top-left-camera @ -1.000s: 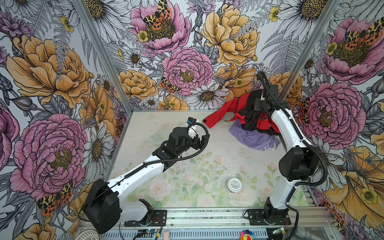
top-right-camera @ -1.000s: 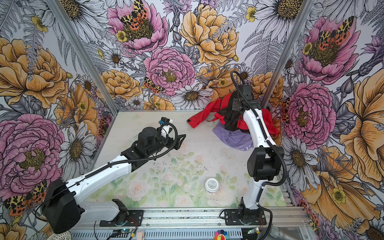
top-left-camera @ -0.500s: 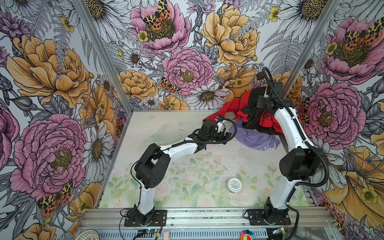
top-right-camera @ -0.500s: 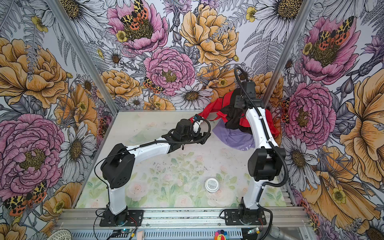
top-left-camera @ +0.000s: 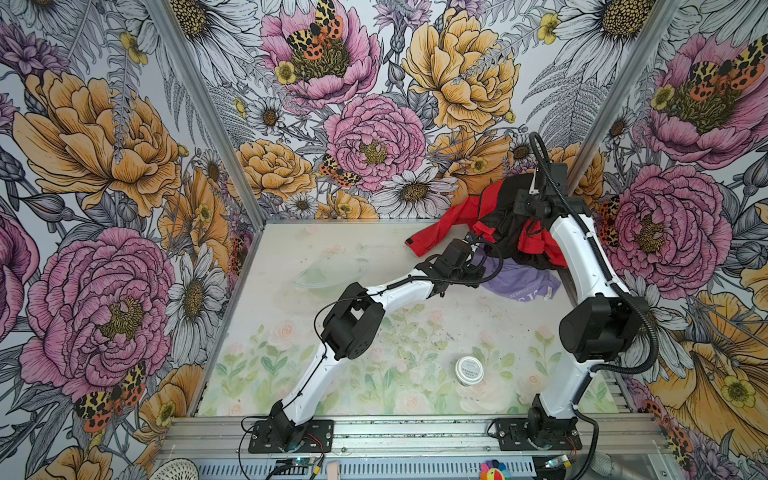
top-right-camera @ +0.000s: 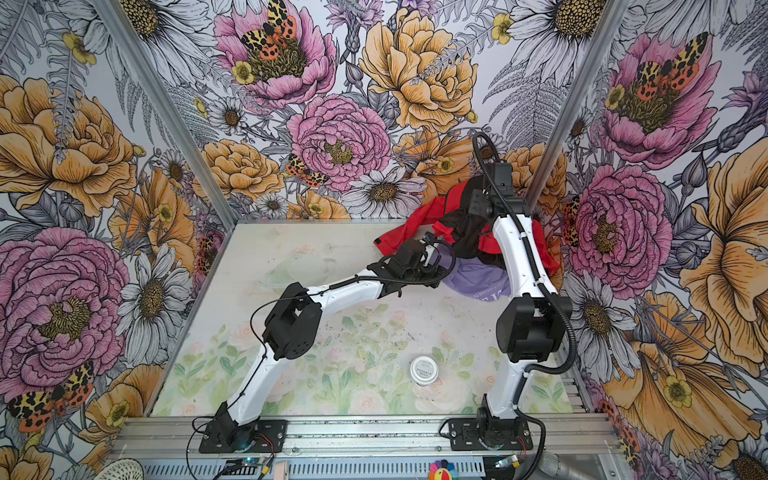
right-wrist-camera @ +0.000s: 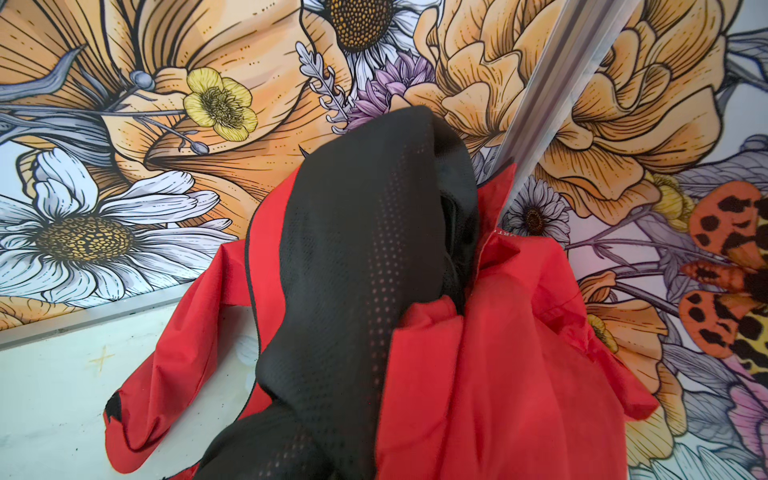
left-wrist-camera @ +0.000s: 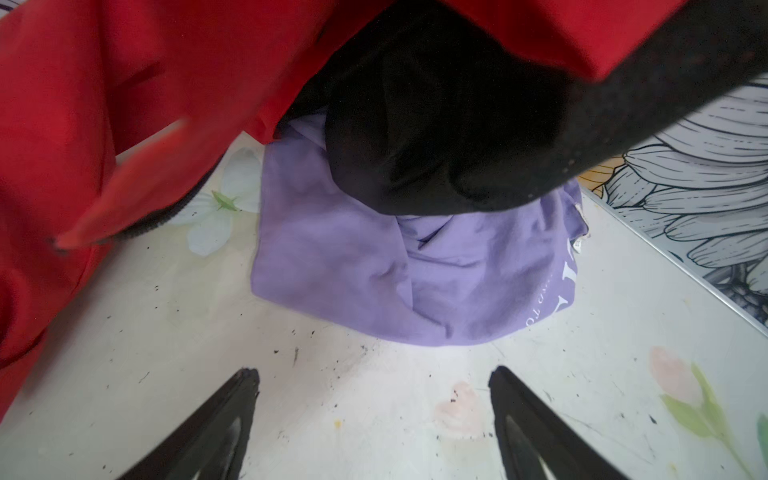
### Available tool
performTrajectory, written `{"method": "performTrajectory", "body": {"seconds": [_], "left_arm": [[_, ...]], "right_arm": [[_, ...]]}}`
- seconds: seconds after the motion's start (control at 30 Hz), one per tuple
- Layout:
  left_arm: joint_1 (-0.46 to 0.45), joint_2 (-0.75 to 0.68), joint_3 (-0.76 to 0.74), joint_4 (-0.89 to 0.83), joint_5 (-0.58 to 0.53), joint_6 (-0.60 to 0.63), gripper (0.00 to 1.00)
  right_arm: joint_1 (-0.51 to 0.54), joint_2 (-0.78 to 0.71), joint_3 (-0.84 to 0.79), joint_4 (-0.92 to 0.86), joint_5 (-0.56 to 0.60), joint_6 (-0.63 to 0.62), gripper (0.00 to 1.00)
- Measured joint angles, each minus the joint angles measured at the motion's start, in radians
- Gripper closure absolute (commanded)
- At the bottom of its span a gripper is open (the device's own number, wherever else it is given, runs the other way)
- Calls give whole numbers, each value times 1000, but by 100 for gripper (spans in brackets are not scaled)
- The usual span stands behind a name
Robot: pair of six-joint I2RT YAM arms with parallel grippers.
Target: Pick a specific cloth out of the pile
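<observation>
My left claw [left-wrist-camera: 374, 370] has advanced to just short of the soft lavender cloth [left-wrist-camera: 365, 270], wide open and empty. My closed right claw lifts the bright red jacket [top-left-camera: 436, 228] to expose it.

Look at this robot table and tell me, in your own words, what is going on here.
The right end effector is shut on the red jacket, lifting much of it and the black mesh garment above the far right corner of the table. The lavender cloth lies exposed on the table beneath them, one edge tucked under the black fabric. The left end effector, jaws open, hovers just short of the cloth without touching it. The cloth is not yet picked out.
</observation>
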State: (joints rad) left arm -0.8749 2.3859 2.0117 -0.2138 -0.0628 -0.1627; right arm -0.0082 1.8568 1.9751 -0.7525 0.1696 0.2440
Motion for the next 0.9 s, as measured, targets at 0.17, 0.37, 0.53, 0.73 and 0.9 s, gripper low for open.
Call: {"method": "performTrajectory", "body": {"seconds": [0.17,0.37,0.53,0.73,0.9], "left_arm": [[-26,96,154,-84,-56,-86,26],[-40,247,366,-144,-95,-192,30],[-56,332,441,-169,-134,-217,31],[-78,387,470,-188,-182,-240,32],[-90,422,527,-192,-193,-263,36]], "right_arm": [[0,0,0,0,-13,7,100],[0,-1,0,0,-25,10,100],[0,-11,0,0,-33,10,100],[0,-32,0,0,-44,10,100],[0,-44,-8,0,-45,10,100]]}}
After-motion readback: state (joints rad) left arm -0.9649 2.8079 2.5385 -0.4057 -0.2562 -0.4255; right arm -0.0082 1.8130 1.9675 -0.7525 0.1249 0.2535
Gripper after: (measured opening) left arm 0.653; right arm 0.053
